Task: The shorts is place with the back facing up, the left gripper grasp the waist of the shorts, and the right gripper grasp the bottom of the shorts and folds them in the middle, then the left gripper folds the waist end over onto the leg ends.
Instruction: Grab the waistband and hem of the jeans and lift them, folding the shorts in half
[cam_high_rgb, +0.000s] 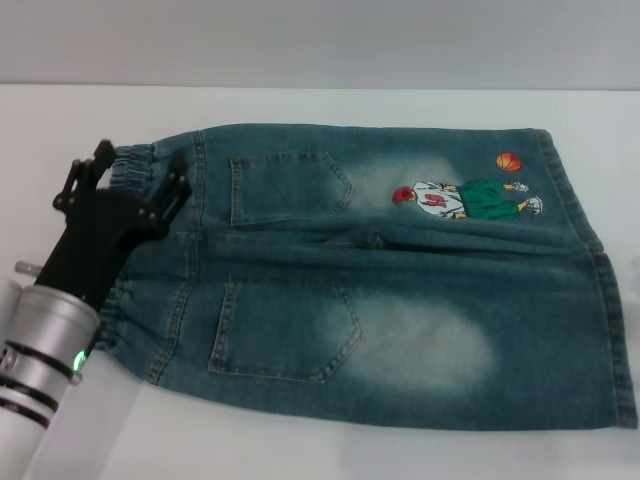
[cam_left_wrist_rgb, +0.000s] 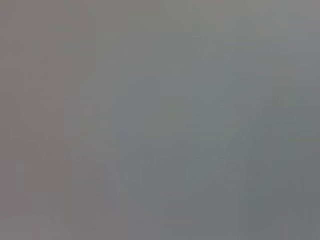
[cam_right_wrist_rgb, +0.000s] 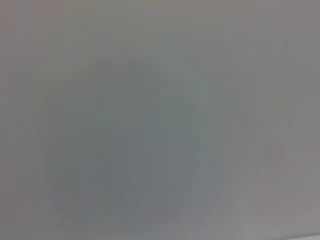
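left gripper (cam_high_rgb: 135, 185), prongs apart over the waist (cam_high_rgb: 140, 160) at frame left, could snag one layer only (right gripper unseen), skewing the shorts (cam_high_rgb: 400, 290).

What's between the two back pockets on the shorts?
In the head view, only the denim centre seam runs between the upper back pocket and the lower one.

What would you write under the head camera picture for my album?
Left gripper reaching over the waist of denim shorts lying flat on a white table.
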